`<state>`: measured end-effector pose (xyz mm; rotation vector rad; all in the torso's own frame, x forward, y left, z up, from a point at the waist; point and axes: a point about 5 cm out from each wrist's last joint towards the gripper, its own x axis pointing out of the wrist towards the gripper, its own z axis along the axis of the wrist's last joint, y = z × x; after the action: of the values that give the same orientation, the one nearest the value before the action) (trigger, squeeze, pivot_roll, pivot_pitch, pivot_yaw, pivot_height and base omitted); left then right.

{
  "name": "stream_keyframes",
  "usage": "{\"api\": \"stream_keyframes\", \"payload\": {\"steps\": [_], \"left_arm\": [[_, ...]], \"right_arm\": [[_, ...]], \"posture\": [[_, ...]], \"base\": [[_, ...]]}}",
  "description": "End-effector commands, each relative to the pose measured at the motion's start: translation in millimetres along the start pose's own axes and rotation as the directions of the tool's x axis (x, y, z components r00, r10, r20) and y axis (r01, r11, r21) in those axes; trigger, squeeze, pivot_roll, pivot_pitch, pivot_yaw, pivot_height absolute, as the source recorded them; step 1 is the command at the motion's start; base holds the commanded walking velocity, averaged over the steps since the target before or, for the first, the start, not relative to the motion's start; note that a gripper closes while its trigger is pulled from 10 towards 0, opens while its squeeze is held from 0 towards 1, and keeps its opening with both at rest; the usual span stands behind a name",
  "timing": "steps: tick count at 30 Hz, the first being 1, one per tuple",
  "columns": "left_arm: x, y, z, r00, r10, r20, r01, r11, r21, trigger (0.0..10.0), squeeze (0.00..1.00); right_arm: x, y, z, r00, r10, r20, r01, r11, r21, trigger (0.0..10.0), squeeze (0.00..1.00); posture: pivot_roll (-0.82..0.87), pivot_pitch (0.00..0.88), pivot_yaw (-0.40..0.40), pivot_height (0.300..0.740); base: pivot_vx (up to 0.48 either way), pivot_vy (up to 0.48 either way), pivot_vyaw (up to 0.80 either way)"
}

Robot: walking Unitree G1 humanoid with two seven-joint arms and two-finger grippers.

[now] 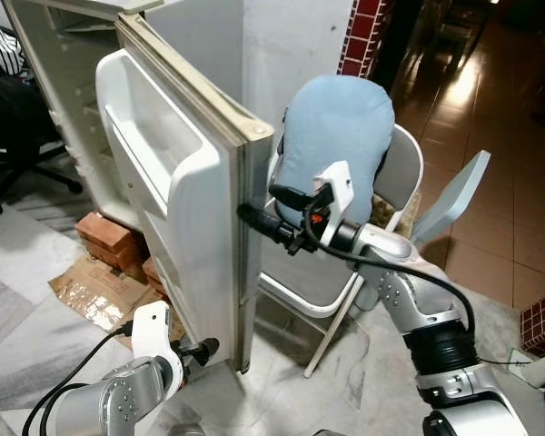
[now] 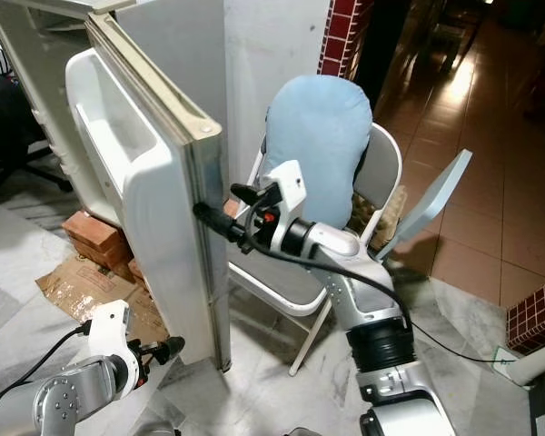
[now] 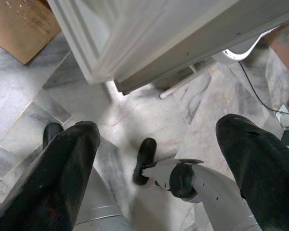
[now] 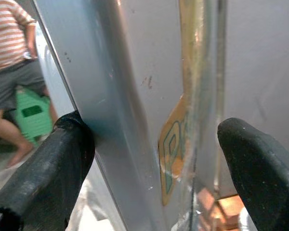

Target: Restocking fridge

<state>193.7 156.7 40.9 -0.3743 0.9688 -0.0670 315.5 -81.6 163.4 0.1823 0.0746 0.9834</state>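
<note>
Fridge door [image 1: 186,195] swung open at 10 o'clock, right hand [image 1: 254,218] spread around its outer edge, one finger [image 4: 45,168] touching the metal, left hand [image 1: 200,348] open and empty low near door's bottom corner, folding chair [image 1: 395,177] with blue cushion [image 1: 336,127] behind.

A sticker [image 4: 172,154] on the fridge door [image 4: 135,96] edge, at about 6 o'clock in the right wrist view, shows part of a large letter, perhaps a "P"; the rest is hidden. No other text can be read.
</note>
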Motion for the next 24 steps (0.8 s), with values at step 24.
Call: {"api": "stream_keyframes", "payload": {"steps": [24], "left_arm": [[0.0, -1.6, 15, 0.993, 0.041, 0.108, -0.045, 0.999, 0.029, 10.0, 0.0]], "right_arm": [[-32.5, -57.8, -75, 0.842, -0.446, -0.303, 0.362, 0.885, -0.293, 10.0, 0.0]], "posture": [[0.09, 0.0, -0.043, 0.74]], "base": [[0.0, 0.0, 0.0]]}}
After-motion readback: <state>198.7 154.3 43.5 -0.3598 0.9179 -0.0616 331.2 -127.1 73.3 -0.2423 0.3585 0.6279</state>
